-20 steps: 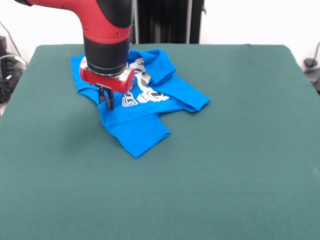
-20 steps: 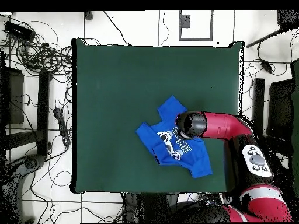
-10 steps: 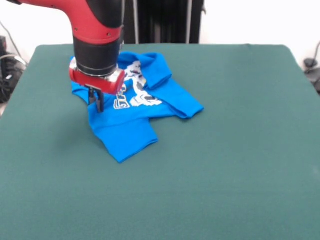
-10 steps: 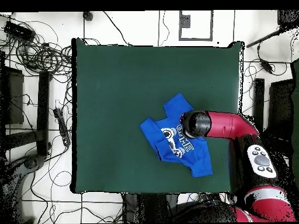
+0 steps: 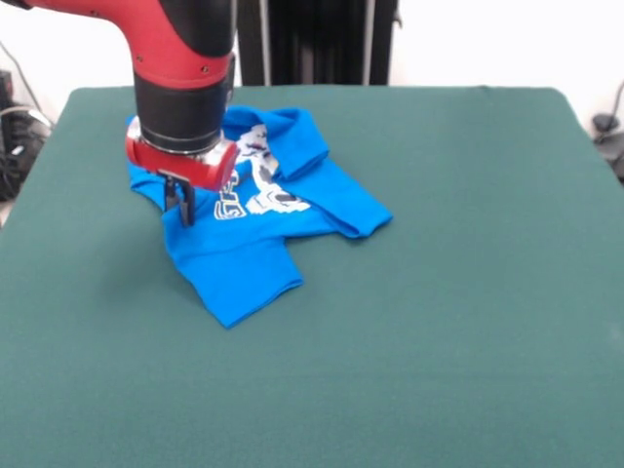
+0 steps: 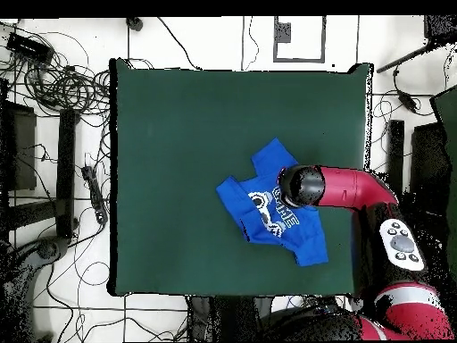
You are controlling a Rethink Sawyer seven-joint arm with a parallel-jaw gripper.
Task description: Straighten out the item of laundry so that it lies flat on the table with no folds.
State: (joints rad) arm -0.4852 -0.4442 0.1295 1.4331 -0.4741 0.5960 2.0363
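The item of laundry (image 5: 268, 219), a bright blue T-shirt with a white print, lies crumpled on the dark green table (image 5: 439, 292) left of centre, toward its far side. One sleeve is folded over at the top and a flap points toward the near side. My gripper (image 5: 179, 211) stands upright at the shirt's left edge, fingers pinched together on the fabric. From overhead, the shirt (image 6: 266, 220) sits near the table's (image 6: 178, 134) right side, and the arm's round wrist (image 6: 302, 186) hides the gripper.
Black stands (image 5: 322, 39) rise behind the table's far edge. Cables (image 6: 62, 80) and equipment lie on the floor round the table. The shirt sits close to the table's right edge (image 6: 346, 214) in the overhead view.
The gripper has moved left in the front view, and the shirt has slid along the table with it. The folds look much the same.
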